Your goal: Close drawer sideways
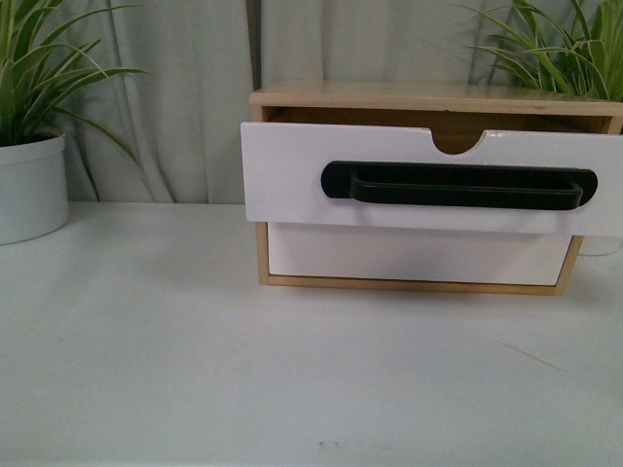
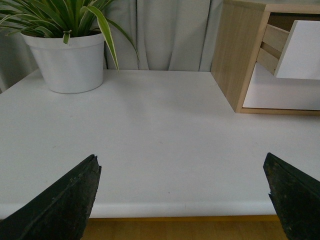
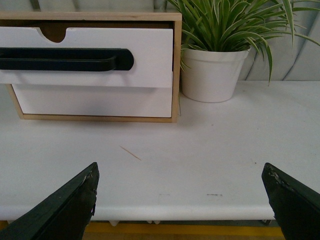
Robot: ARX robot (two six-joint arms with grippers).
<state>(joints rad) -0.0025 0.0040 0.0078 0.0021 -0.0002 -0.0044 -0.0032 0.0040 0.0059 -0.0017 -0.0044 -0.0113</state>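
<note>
The drawer point(image 1: 292, 175) has a white glossy front, a long black bar handle point(image 1: 458, 185) and a half-round notch in its top edge. It stands pulled out of the light wooden cabinet point(image 1: 389, 95). It also shows in the right wrist view point(image 3: 150, 55) and, edge-on, in the left wrist view point(image 2: 302, 50). My left gripper point(image 2: 182, 167) is open and empty over the table's near edge, well short of the cabinet. My right gripper point(image 3: 181, 172) is open and empty over the near edge too. Neither gripper shows in the front view.
A plain white drawer point(image 1: 419, 255) with no handle sits shut below. A white potted plant point(image 1: 29, 185) stands at the left, another point(image 3: 212, 72) right of the cabinet. A thin stick point(image 3: 130, 153) lies on the white table point(image 1: 195, 370).
</note>
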